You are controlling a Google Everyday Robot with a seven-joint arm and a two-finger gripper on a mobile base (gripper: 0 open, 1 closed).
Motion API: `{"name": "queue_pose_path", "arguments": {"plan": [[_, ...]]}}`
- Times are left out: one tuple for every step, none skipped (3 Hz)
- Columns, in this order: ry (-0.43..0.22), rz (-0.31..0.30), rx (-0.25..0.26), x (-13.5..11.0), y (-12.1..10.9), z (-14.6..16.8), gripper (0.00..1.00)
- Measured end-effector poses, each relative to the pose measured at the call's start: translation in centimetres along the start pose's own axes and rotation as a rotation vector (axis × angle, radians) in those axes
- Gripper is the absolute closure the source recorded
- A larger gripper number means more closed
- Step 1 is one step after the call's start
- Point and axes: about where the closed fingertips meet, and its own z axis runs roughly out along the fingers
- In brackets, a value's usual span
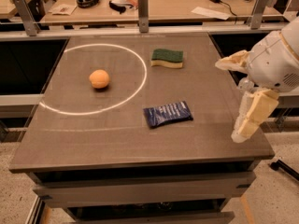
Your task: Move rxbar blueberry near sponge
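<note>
The rxbar blueberry point(167, 114), a dark navy foil wrapper with pale print, lies flat on the table right of centre, toward the front. The sponge point(167, 58), green on top and pale yellow beneath, lies farther back, just outside the white circle. My gripper point(239, 97) hangs over the table's right edge, to the right of the bar and clear of it. Its two pale fingers point(254, 115) are spread apart with nothing between them.
An orange fruit point(99, 78) sits inside a white circle point(140, 80) painted on the brown table point(93, 139). Metal posts point(143, 6) and a cluttered desk stand behind the table's back edge. Floor lies to the right.
</note>
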Motion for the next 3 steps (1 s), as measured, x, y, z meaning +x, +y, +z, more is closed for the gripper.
{"name": "queue_pose_path", "arguments": {"plan": [[-0.080,-0.071,-0.001,-1.6,-0.6,2.3,0.00],[-0.080,-0.071,-0.001,-1.6,-0.6,2.3,0.00],[-0.089,-0.085,-0.027,-2.1,-0.9,3.4,0.00]]}}
